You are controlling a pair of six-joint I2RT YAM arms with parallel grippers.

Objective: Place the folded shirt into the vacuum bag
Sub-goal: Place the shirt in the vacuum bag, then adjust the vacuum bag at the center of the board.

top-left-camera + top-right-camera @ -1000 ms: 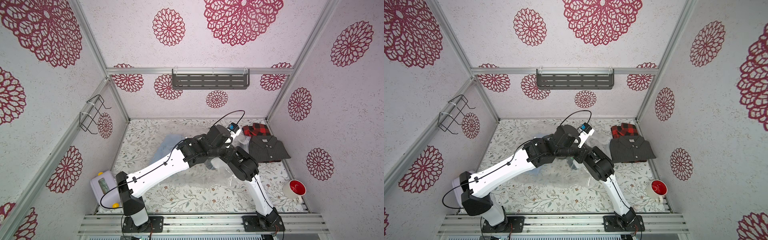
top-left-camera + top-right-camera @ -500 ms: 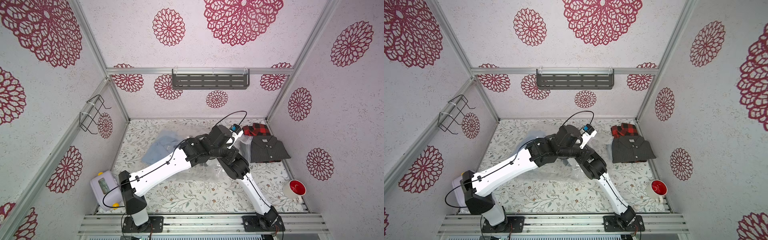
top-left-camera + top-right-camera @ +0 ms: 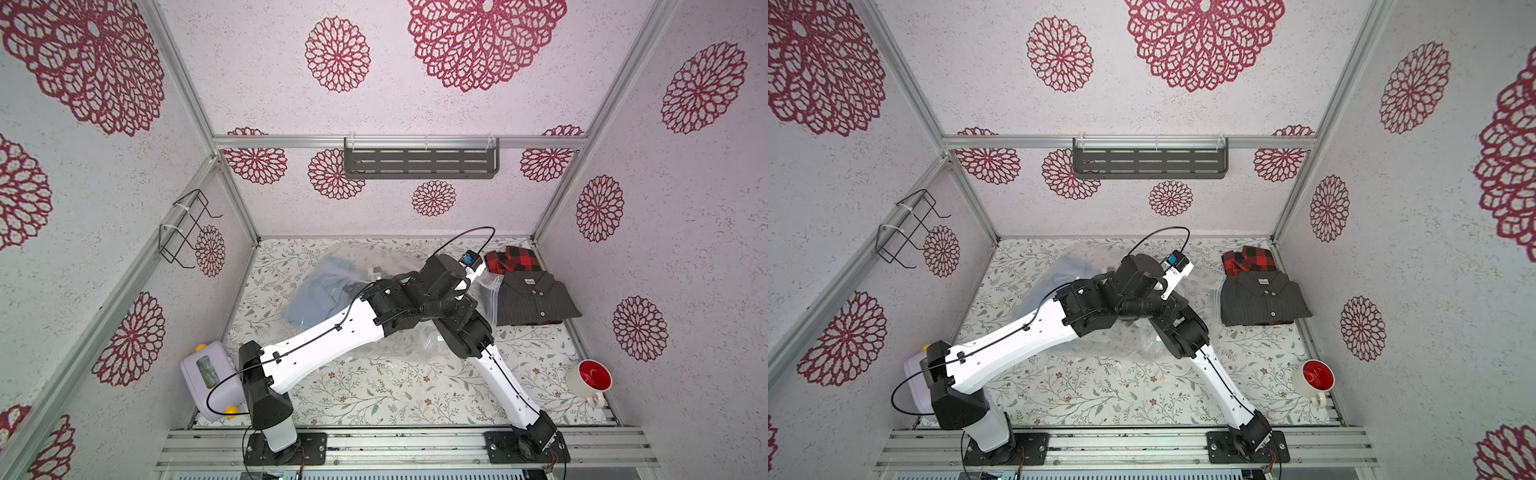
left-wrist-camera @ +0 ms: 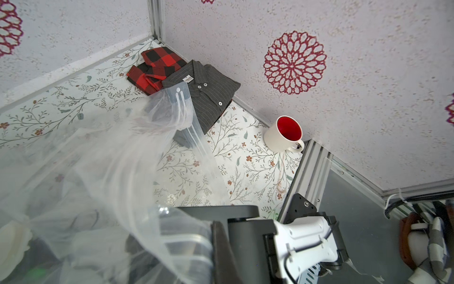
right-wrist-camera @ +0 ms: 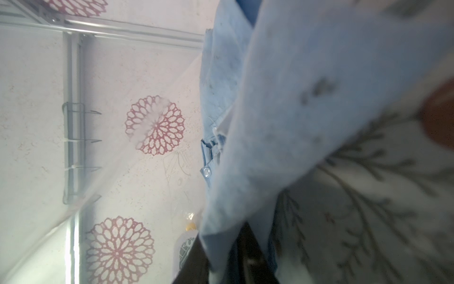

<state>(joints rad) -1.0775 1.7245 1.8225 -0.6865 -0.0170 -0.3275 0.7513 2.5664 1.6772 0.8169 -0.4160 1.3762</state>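
Observation:
The folded shirt (image 3: 320,291) is light blue and lies inside the clear vacuum bag (image 3: 374,257) at the back left of the table; it also shows in the second top view (image 3: 1059,266). My left gripper (image 4: 213,246) is shut on the bag's ribbed mouth edge and holds it up beside the dark shirt. The right arm (image 3: 469,332) reaches under the left arm into the bag. Its gripper (image 5: 221,265) shows in part through the bag in the top left view. In the right wrist view its dark fingers stand apart, with a corner of the blue shirt (image 5: 282,98) lying between them.
A dark grey striped shirt (image 3: 534,297) lies on a red plaid one (image 3: 513,257) at the back right. A white mug with a red inside (image 3: 588,376) stands front right. A white device with yellow knobs (image 3: 203,374) sits front left. The two arms cross over mid-table.
The right arm has pushed left, deeper into the bag. More of the blue shirt now shows beyond the left arm. The right jaws have parted; the left grip is unchanged.

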